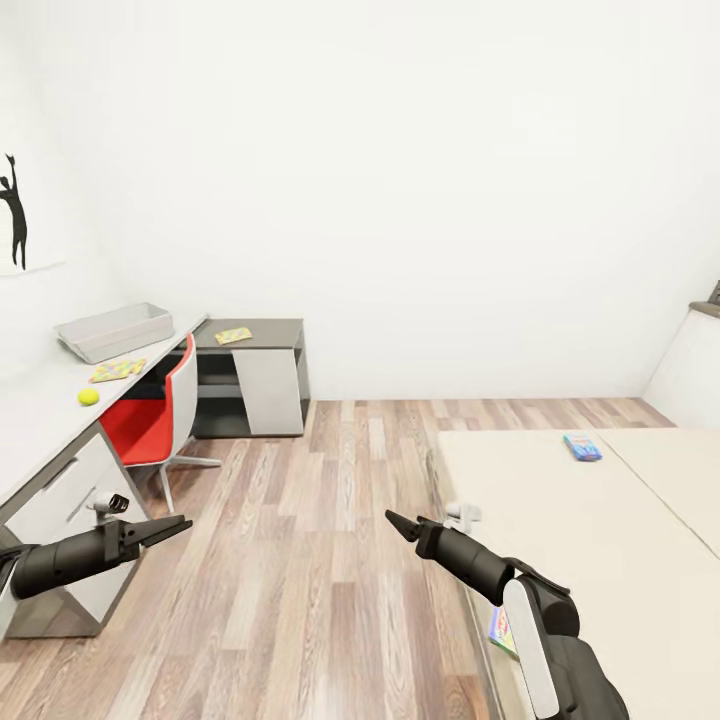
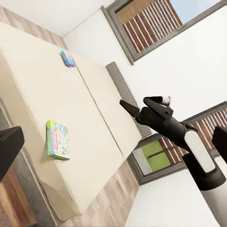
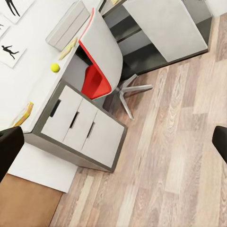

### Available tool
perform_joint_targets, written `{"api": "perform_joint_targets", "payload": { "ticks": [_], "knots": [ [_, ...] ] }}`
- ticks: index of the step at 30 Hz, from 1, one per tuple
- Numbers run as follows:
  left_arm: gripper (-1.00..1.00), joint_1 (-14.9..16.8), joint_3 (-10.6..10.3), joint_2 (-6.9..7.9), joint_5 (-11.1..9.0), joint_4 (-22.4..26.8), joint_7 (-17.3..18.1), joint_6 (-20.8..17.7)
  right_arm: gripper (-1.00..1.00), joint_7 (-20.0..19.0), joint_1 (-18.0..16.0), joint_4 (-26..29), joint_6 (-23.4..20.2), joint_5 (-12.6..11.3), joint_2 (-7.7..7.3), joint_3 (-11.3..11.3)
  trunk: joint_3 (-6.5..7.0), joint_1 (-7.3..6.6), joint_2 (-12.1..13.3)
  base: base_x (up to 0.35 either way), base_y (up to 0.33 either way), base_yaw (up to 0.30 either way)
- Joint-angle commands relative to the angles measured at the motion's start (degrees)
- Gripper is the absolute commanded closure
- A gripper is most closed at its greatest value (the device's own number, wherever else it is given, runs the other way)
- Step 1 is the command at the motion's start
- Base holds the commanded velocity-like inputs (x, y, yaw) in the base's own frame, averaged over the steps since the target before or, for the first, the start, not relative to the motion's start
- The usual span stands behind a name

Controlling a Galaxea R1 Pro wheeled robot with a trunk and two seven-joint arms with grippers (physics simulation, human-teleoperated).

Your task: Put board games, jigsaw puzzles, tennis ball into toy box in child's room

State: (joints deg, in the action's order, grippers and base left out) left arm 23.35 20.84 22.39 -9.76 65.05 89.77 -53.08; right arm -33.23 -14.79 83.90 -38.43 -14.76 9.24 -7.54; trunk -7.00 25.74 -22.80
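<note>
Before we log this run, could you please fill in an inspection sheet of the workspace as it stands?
Surface: pale grey table along the left wall, joined to a lower dark section.
Job's things: toy box, jigsaw puzzle and tennis ball on the table; a flat box on the dark section; blue board game and green-edged board game on the bed.
Clutter: red chair at the table.
Grippers: left claw and right claw both empty, over the floor.
Cables: nothing seen.
Surroundings: white walls, wood-plank floor, silhouette poster.
</note>
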Motion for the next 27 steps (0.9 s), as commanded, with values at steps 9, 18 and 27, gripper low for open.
{"api": "perform_joint_targets", "payload": {
  "ticks": [9,18,27],
  "knots": [
    [-1.0,0.03,-0.02,0.02,0.0,-0.02,0.23,-0.56,-1.0,-0.17,-0.06,0.03,-0.5,-0.18,0.07,-0.19,-0.13,0.05,-0.12,0.149,0.26,-0.233],
    [-1.0,0.03,-0.04,0.02,0.0,-0.02,0.23,-0.54,-1.0,-0.17,-0.06,0.03,-0.48,-0.19,0.07,-0.19,-0.13,0.05,-0.12,0.21,0.237,-0.277],
    [-1.0,0.03,-0.01,0.02,0.0,-0.02,0.23,-0.6,-1.0,-0.17,-0.06,0.01,-0.44,-0.19,0.07,-0.19,-0.13,0.05,-0.12,0.19,0.24,-0.279]
  ]
}}
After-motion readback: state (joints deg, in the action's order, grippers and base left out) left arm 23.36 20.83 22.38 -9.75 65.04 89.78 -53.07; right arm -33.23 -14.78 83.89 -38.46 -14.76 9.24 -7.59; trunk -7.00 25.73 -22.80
